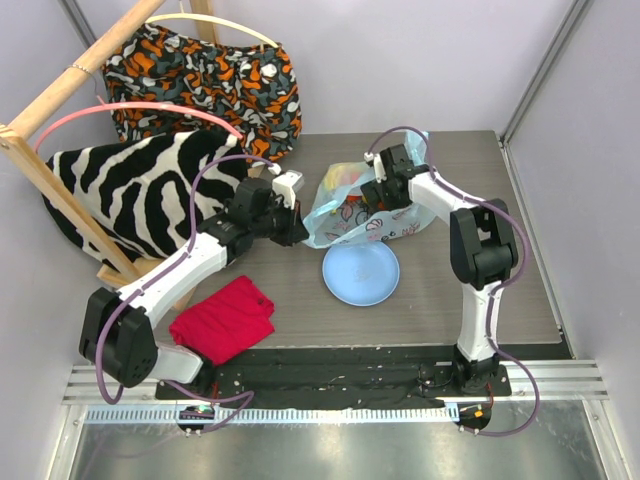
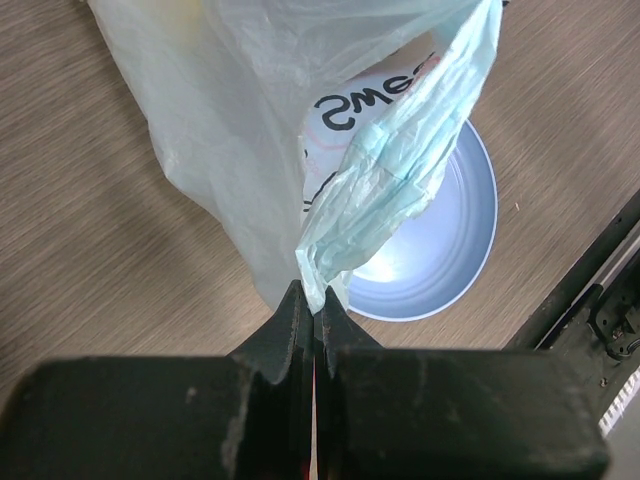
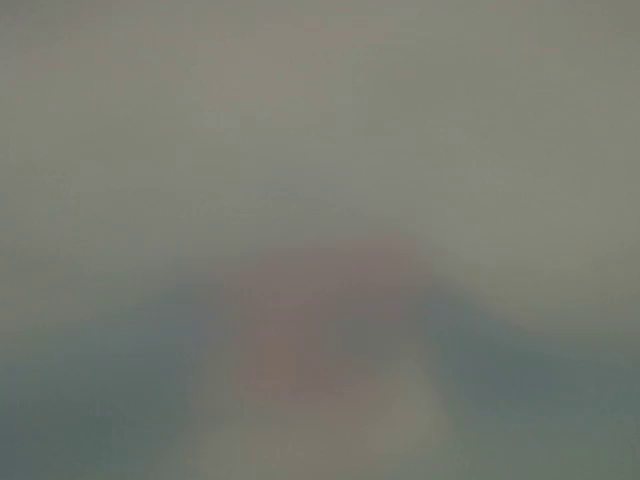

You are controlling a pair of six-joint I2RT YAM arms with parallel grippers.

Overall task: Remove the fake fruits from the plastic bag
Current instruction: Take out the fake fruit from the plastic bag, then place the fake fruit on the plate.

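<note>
The plastic bag (image 1: 345, 226) is thin, crinkly, light blue and translucent, printed with cartoon pictures and dark lettering. It lies bunched just above the middle of the top view, its left corner drawn out to a taut, twisted point. Inside its upper left part, fake fruits (image 1: 343, 178) show as yellow and reddish-orange shapes.

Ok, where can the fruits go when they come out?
The blue plate is empty. Bare table lies between plate and right arm, and between plate and red cloth. It's crowded around the plastic bag and on the left, by the zebra bag.
</note>
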